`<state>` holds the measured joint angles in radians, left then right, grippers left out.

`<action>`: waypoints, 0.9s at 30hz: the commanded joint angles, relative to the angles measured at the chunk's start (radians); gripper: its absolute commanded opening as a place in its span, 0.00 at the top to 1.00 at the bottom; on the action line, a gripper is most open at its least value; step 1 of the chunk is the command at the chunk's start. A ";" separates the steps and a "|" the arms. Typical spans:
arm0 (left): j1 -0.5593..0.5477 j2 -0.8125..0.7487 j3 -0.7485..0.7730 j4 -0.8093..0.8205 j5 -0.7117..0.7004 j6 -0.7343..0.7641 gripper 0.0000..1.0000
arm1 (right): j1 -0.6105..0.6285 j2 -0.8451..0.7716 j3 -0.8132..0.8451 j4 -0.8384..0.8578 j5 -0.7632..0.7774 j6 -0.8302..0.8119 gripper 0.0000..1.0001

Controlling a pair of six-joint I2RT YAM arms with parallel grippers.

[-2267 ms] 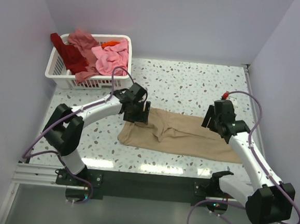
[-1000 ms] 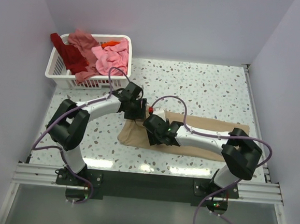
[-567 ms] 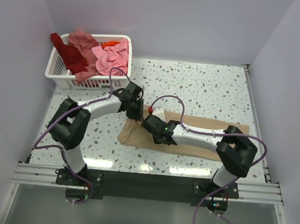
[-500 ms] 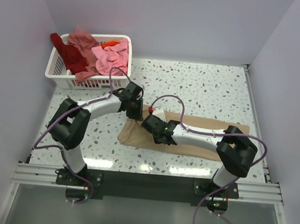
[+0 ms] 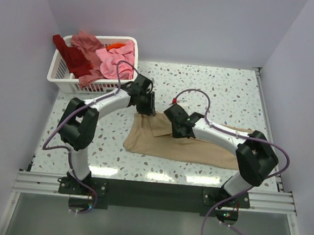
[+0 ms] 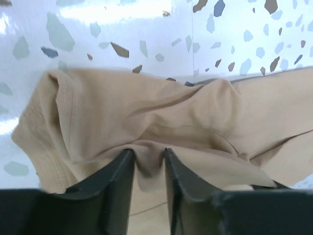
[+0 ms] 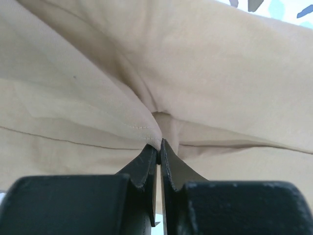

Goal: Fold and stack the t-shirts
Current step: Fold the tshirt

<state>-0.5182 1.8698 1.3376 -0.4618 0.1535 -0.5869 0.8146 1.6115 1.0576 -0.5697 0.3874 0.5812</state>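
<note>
Tan t-shirt (image 5: 160, 145) pinched in right tool, left tool opening

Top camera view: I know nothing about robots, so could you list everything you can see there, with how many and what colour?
tan t-shirt: one, beige, lying rumpled mid-table
dark red shirt: one, draped over the basket's left rim
salmon shirt: one, heaped in the basket
light pink shirt: one, at the basket's right end
orange shirt: one, mostly buried, peeking out at the back
basket: one, white slatted plastic, far left corner
table: one, white with dark speckles
left arm, right arm: two, white and black, bases at the near edge
left gripper: black, opening at the tan t-shirt's cloth
right gripper: black, pinching a fold of it
</note>
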 commanded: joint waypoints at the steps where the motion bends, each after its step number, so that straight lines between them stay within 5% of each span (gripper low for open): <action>1: 0.014 0.037 0.072 -0.026 0.030 -0.016 0.54 | -0.049 -0.015 0.051 -0.035 -0.097 -0.046 0.94; 3: 0.014 0.031 0.068 -0.011 0.032 -0.014 0.36 | -0.058 0.014 0.074 -0.044 -0.122 -0.069 0.94; 6: 0.012 -0.023 0.019 0.038 0.032 0.007 0.28 | -0.072 0.054 0.105 -0.065 -0.156 -0.093 0.94; 15: -0.072 -0.211 -0.191 0.117 0.029 0.093 0.31 | -0.133 0.082 0.125 -0.084 -0.234 -0.119 0.94; 27: -0.171 -0.118 -0.209 0.172 -0.023 -0.001 0.39 | -0.184 0.056 0.079 -0.073 -0.315 -0.147 0.95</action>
<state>-0.6922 1.7195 1.0981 -0.3355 0.1661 -0.5613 0.6384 1.6962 1.1419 -0.6365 0.1112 0.4595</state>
